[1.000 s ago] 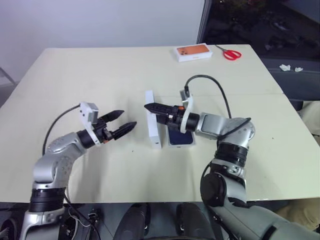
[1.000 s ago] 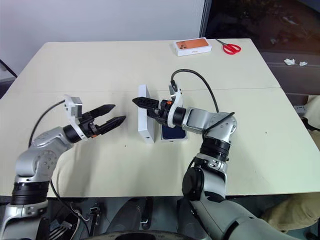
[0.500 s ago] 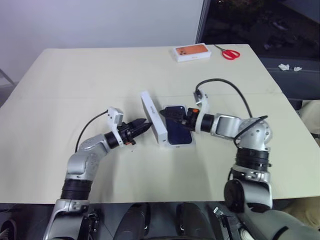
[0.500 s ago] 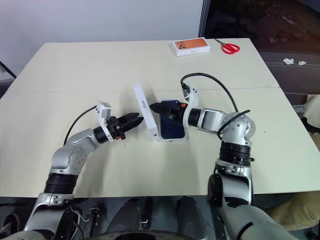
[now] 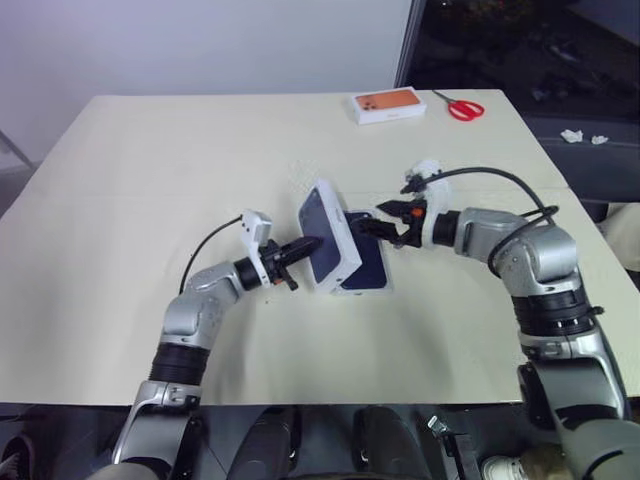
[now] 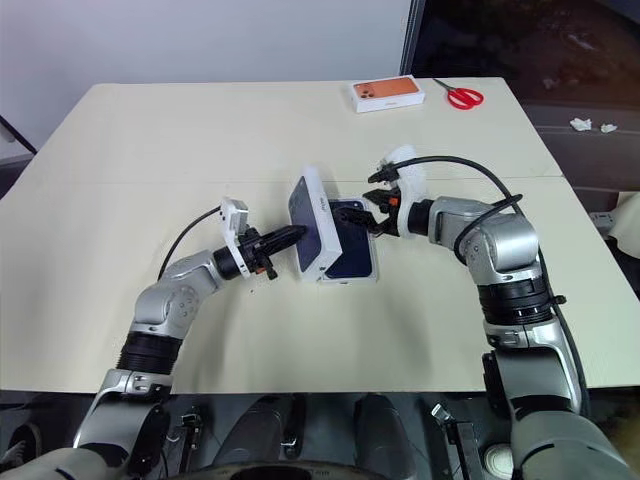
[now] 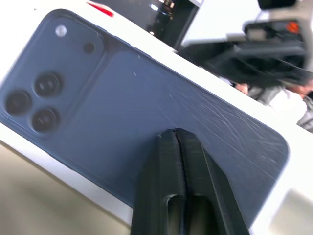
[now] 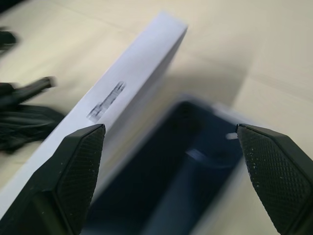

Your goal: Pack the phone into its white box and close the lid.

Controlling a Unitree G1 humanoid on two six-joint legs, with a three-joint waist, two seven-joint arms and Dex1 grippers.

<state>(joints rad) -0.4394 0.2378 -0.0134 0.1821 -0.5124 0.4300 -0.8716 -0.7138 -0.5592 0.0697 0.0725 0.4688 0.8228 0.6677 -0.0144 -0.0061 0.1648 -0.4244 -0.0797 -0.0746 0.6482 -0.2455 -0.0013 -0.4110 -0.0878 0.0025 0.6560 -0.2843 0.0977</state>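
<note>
1. Phone (image 6: 352, 255), slim dark navy-blue slab, lies flat in the shallow white cardboard box (image 6: 376, 272) near the middle of the pale cream table (image 6: 200, 140).
2. White rectangular lid (image 6: 315, 220), its outer face printed with a dark blue phone, stands tilted on its long edge along the robot's-left side of the box, leaning over the phone; printed face turned toward the left arm.
3. Left gripper (image 6: 296, 233): two black fingers (image 7: 168, 161) pressed together, tips against the lid's printed face in the left wrist view; nothing clamped between them.
4. Right gripper (image 6: 368, 213): fingers (image 8: 73, 166) spread wide apart, holding nothing, hovering at the right side of the box, near its far corner, with the lid's top edge and the phone seen between them in the right wrist view.
5. Far edge of the table: orange-topped white box (image 6: 387, 93) and red-handled scissors (image 6: 461, 96), near each other, well apart from the work area.
</note>
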